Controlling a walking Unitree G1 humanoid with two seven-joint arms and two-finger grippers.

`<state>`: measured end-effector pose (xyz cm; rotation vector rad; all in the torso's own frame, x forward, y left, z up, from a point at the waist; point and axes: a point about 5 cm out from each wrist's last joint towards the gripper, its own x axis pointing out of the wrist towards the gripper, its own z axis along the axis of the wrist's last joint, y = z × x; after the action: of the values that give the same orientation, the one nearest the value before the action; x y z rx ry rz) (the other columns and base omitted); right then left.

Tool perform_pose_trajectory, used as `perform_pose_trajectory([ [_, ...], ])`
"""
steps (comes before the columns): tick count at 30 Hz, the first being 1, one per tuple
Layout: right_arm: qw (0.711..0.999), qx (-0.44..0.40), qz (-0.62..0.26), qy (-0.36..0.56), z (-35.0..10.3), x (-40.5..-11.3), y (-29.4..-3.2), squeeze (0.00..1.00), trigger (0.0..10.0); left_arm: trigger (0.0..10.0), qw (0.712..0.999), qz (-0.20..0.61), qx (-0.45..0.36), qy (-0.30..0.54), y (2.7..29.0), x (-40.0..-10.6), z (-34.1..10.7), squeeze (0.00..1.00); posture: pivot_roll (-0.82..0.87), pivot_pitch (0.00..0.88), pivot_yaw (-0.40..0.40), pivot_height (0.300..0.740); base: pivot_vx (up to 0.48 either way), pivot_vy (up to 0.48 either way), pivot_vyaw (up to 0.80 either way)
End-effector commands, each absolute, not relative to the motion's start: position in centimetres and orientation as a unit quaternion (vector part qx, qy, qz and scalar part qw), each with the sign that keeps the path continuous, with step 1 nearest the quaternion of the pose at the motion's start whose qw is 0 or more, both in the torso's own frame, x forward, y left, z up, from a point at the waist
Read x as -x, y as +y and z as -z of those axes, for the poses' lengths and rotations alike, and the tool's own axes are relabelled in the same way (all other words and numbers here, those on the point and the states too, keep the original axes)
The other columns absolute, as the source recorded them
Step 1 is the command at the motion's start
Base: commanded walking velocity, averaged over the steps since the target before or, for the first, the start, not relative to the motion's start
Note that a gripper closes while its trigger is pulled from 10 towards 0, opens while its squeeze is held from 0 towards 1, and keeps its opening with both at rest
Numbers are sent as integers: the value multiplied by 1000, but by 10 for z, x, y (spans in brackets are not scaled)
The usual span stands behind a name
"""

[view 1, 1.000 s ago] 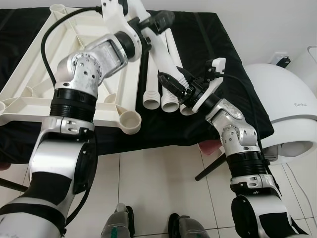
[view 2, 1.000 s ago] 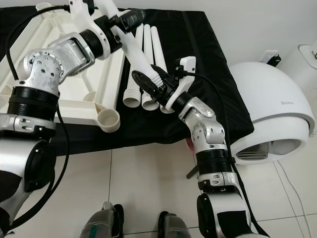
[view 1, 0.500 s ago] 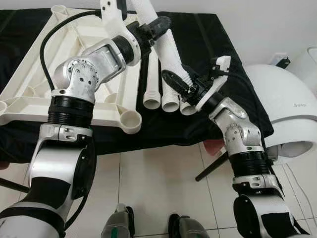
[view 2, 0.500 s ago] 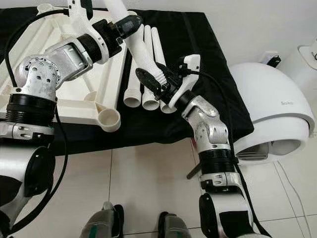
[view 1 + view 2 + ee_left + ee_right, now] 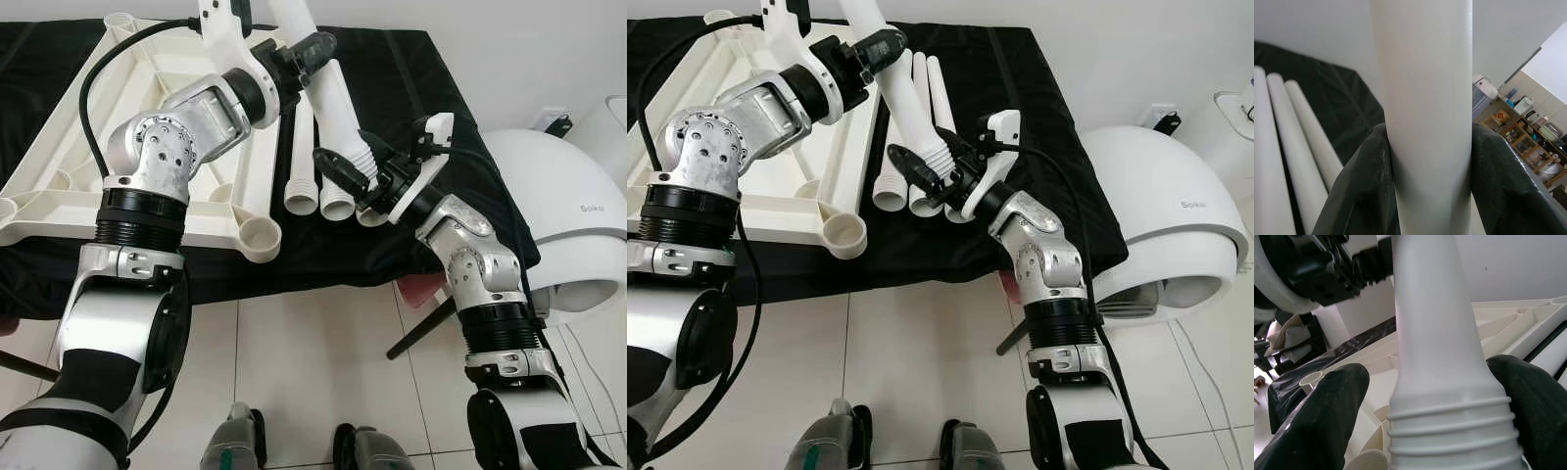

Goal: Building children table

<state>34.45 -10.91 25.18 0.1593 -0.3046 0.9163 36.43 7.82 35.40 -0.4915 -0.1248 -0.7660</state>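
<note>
My left gripper (image 5: 312, 47) is shut on a white table leg (image 5: 333, 93) and holds it raised and tilted over the black cloth, with its black fingers (image 5: 1359, 186) clamped on both sides of the shaft. The leg's threaded end (image 5: 1449, 431) points down toward my right gripper (image 5: 355, 162), which stands open with one finger on each side of that end; a gap shows beside one finger (image 5: 1327, 416). The white tabletop (image 5: 59, 166) lies upside down at the left, with a round leg socket (image 5: 258, 235) at its near corner. Three more legs (image 5: 333, 201) lie side by side beneath the held one.
A black cloth (image 5: 411, 88) covers the low work surface. A white dome-shaped appliance (image 5: 573, 220) stands on the tiled floor at the right. A dark rod (image 5: 421, 328) leans below the cloth's edge near my right arm. My feet (image 5: 294, 450) show at the bottom.
My left arm swung the leg more upright and slightly to the right. My right gripper rose a little, then settled slightly left and lower around the threaded end.
</note>
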Motion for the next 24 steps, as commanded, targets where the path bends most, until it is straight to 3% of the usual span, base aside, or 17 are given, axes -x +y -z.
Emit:
perform_pose_trajectory([
  [1,879,-72,-448,-143,-252,-343,-110,1000,10000,10000,833,502,201,-118,69,-347,-367,0,-3,139,4,740,0,0,0],
  [3,880,-68,-448,-141,-253,-343,-110,1000,10000,10000,832,507,190,-126,68,-344,-368,0,-2,140,1,740,0,0,0],
  [4,882,-50,-450,-130,-257,-346,-112,573,10000,10000,829,520,146,-146,62,-336,-370,0,-6,139,-2,740,0,0,0],
  [5,881,-40,-454,-124,-259,-347,-113,0,10000,10000,827,526,125,-156,60,-332,-370,0,-9,139,-5,740,0,0,0],
  [24,867,13,-490,-86,-289,-355,-110,0,10000,10000,820,557,1,-129,31,-315,-325,0,-18,125,-31,740,0,0,0],
])
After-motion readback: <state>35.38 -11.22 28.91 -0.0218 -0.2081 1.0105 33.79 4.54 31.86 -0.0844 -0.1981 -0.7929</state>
